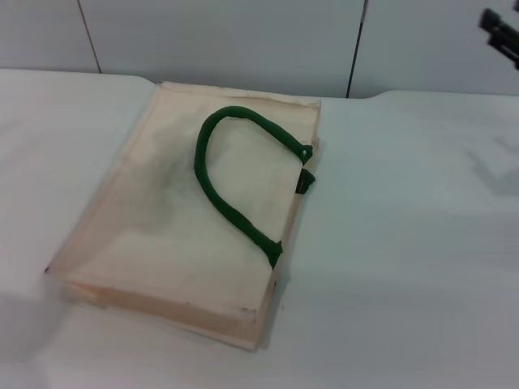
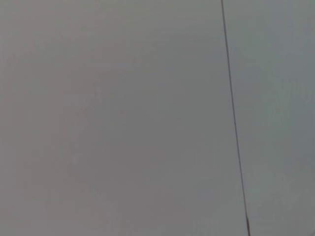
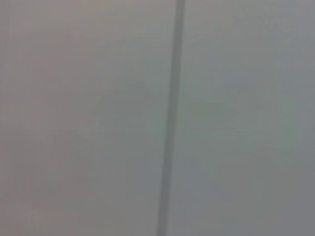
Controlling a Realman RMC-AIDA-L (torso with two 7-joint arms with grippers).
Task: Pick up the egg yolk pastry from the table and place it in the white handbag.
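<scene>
While one bag [image 1: 195, 235] lies flat on the white counter [image 1: 405, 267], no pastry shows in any of the three views, so where it sits cannot be told. That single cream tote rests left of centre in the head view, its long sides running from the near edge toward the back wall [image 1: 243, 40], its near corner close to the counter's front. One dark green rope handle [image 1: 223, 174] arches across the top face, both ends meeting the bag's right edge; one small green tab [image 1: 305, 180] sticks out from that same edge, between the handle's two ends. A faint grey smudge marks the fabric left of the arch.

One claw is partly visible: the right claw [image 1: 500, 34], a dark shape at the upper right corner of the head view, held high against the wall and well apart from the bag. It is partly open, with nothing seen in it. Its soft shadow falls on the counter below. The left claw appears in no view.

Both wrist cameras face plain grey wall: the left wrist view shows one thin dark seam [image 2: 234, 118], the right wrist view one broader blurred seam [image 3: 170, 118]. Two such seams also cross the wall behind the counter.
</scene>
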